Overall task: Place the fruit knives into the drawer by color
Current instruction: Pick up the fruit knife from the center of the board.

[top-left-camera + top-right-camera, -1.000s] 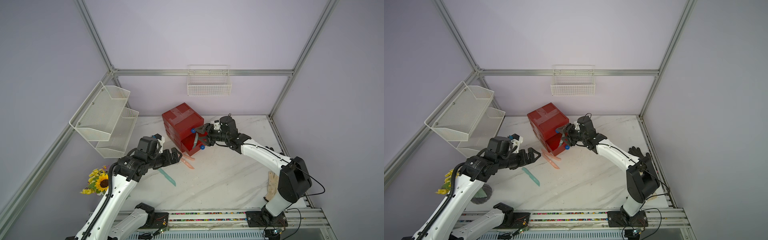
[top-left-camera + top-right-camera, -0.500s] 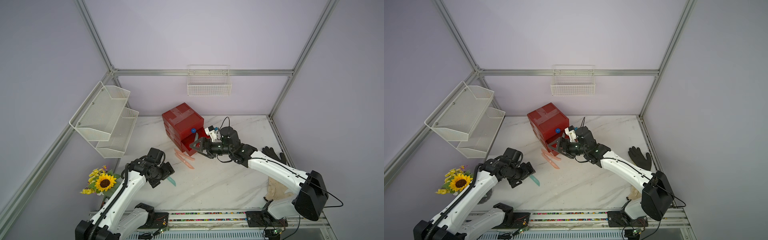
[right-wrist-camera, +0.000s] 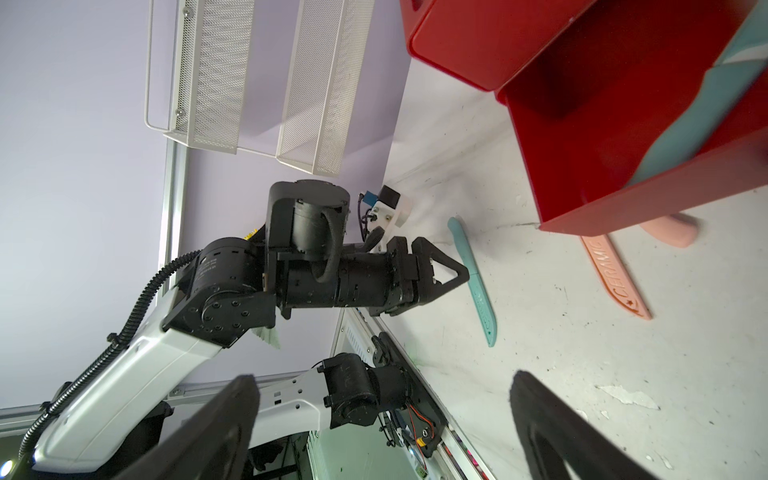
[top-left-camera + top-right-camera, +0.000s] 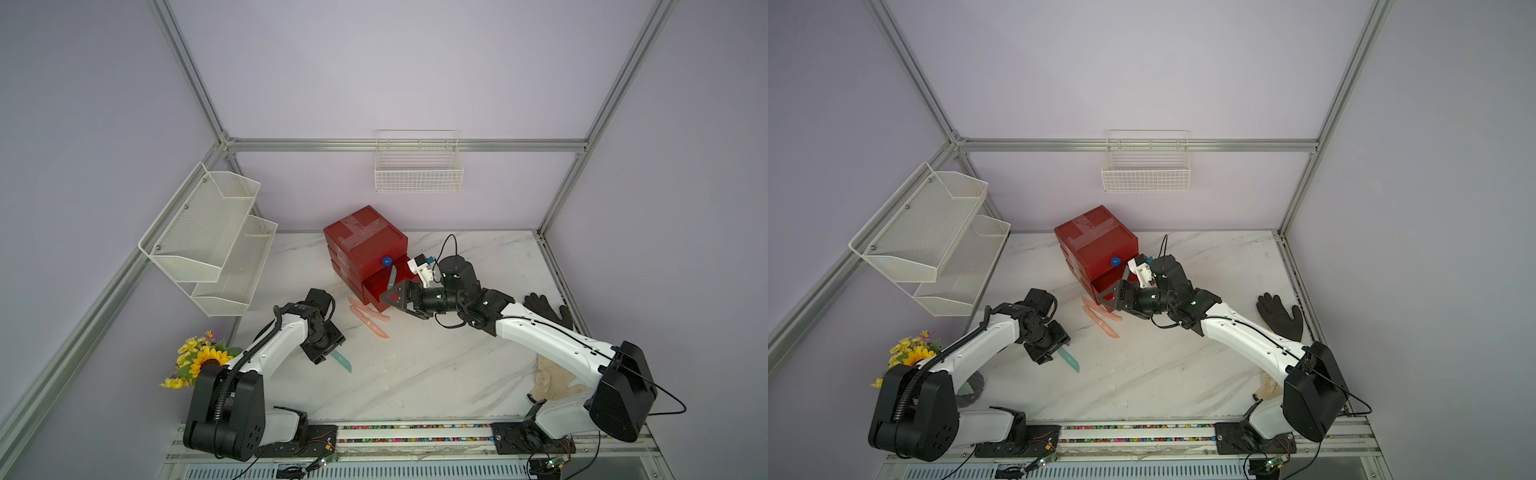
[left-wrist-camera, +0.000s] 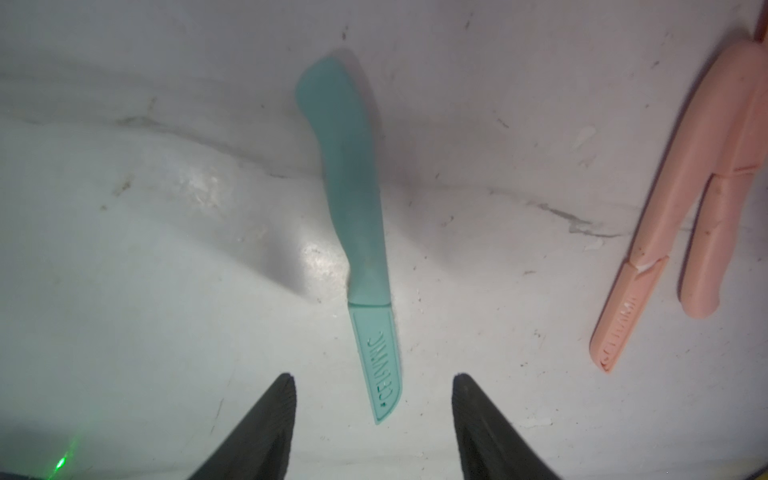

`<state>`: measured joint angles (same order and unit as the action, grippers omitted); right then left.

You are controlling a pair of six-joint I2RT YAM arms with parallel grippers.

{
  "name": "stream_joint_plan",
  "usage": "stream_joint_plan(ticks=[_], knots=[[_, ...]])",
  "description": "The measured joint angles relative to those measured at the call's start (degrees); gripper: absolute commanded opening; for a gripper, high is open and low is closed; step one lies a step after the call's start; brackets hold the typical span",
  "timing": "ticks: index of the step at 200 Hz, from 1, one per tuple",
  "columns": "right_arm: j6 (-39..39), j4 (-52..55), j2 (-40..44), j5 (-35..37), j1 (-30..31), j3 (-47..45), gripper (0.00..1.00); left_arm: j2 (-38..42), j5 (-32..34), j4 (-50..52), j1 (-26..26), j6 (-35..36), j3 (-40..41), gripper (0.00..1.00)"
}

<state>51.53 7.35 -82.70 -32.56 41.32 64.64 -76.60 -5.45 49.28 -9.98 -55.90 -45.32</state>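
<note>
In both top views your right gripper [image 4: 384, 296] has let go and backed off the red chest [image 4: 365, 241]. A second ago it was pressed up to the open drawer [image 4: 374, 289]. Now its jaws stand wide with nothing between them, just near of the drawer front. The stowed teal knife [image 4: 392, 277] leans inside that drawer with one end up over the rim (in, but not lying flat). Your left gripper [image 4: 329, 354] has dropped from beside the pink knives [image 4: 369, 318] onto the loose teal knife [image 4: 344, 362], which lies on the marble, left of the chest and nearer. I read that as one teal delivered and the other about to be picked.

From the left wrist, the fingers [image 5: 270, 432] are apart, one on each side of the loose teal knife [image 5: 361, 232] at its blade end, and neither touches it. The pink knives [image 5: 681, 199] lie side by side, touching each other and well apart from the teal.

From the right wrist, your own fingers [image 3: 224, 424] are spread and empty. The stowed teal knife [image 3: 698, 112] rests against the drawer wall, and the left gripper [image 3: 457, 275] hangs over the loose teal knife [image 3: 478, 286].

By my count there are two teal knives, two pink and no pale green in sight (they may be in a shut drawer, I cannot tell). There is one chest with one drawer open, and one blue knob [image 4: 387, 261] shows.
</note>
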Motion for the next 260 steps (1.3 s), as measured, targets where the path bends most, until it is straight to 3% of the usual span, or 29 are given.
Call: stream_joint_plan(ticks=[60,95,119,165,260], knots=[[0.0,0.4,1.3,-0.6,-0.1,-1.7,0.97,-4.6,0.2,-7.2,3.0,3.6,3.6,0.59],[0.0,0.4,2.6,-1.0,-0.4,-2.5,0.97,-6.3,0.3,-9.6,3.2,4.7,2.8,0.32],[0.0,0.4,3.2,-1.0,-0.7,-3.1,0.97,-7.5,0.2,-11.2,3.2,5.4,2.0,0.29],[-0.1,0.7,3.4,-0.7,-1.1,-3.8,0.97,-8.0,0.1,-11.6,3.2,7.5,1.8,0.08],[-5.4,0.8,3.2,-1.7,0.3,-10.7,0.97,-5.6,-1.0,-11.4,3.2,15.6,3.4,0.08]])
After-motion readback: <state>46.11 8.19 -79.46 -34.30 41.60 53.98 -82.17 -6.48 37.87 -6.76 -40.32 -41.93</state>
